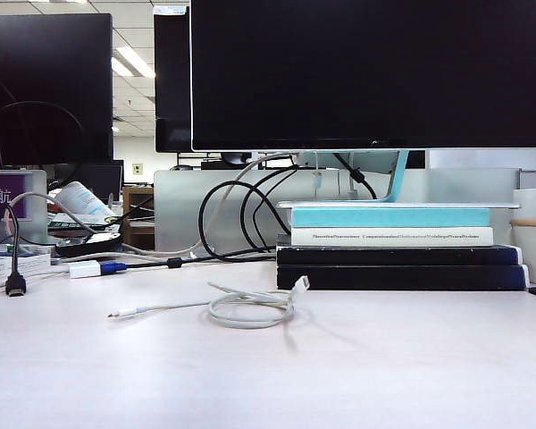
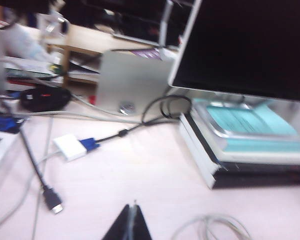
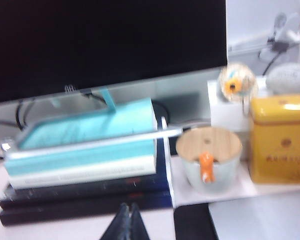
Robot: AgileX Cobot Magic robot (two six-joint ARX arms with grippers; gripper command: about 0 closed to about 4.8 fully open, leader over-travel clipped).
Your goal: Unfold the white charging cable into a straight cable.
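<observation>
We are at the approach: the cable (image 1: 250,308) lies coiled before the books (image 1: 400,259). Left gripper (image 2: 132,220) hovers closed near the coil, right gripper (image 3: 129,220) closed near the books; next, both must open.

1. A purple sign (image 1: 2,190) at the far left of the exterior view carries two white Chinese characters that read "陈航".
2. The cream spine of the second book (image 1: 391,237) in the stack under the monitor bears a line of small dark print; it looks like an English title, but the letters are too small to read with certainty.
3. The yellow rectangular tin (image 3: 281,138) in the right wrist view has a round emblem and a short line of lettering on its front, too blurred to read.
</observation>
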